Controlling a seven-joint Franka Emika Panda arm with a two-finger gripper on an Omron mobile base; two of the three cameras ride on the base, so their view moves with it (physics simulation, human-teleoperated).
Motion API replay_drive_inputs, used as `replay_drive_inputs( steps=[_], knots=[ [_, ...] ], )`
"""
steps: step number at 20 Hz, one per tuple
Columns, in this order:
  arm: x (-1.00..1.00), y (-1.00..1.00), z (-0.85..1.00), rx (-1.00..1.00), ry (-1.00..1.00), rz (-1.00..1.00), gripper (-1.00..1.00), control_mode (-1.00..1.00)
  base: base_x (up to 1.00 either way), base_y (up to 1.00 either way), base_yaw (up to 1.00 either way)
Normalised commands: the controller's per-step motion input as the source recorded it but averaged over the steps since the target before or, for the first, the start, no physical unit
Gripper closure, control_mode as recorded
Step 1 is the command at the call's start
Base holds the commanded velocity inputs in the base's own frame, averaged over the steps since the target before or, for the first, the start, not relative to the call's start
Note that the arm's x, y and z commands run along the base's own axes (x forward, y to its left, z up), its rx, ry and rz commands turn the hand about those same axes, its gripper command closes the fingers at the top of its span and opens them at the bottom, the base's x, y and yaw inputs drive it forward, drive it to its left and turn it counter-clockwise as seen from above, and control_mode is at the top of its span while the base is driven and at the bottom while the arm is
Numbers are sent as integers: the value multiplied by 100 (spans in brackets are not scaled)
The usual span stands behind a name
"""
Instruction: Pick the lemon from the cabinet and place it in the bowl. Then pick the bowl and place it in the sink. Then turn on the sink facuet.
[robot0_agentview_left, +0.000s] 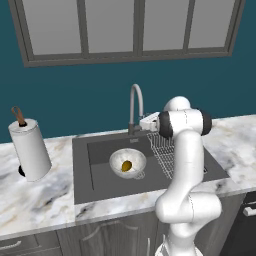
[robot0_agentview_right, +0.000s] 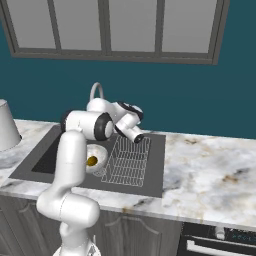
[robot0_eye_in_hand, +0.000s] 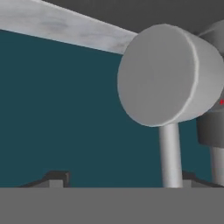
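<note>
Gripper (robot0_eye_in_hand: 118, 179) spread wide (empty) beside faucet lever (robot0_eye_in_hand: 157, 74).

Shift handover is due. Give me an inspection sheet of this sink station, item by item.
Surface: marbled countertop, dark sink set into it.
Job's things: lemon lies in the white bowl, which stands in the sink beside the wire rack. Faucet rises behind the basin; no water visible.
Clutter: paper towel roll upright on the counter, left of the sink.
Pincer: pincer at the faucet base, jaws open, holding nothing; the hand view shows the lever close ahead.
Cables: nothing seen.
Surroundings: teal wall, window above, dark cupboards below.
</note>
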Motion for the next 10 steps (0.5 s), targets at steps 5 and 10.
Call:
replay_drive_inputs(
  steps=[5,10],
  knots=[
    [0,-1,-1,1,5,0,100,-100,0,0,0],
    [0,-30,0,2,5,-5,100,-100,0,0,0]
  ],
)
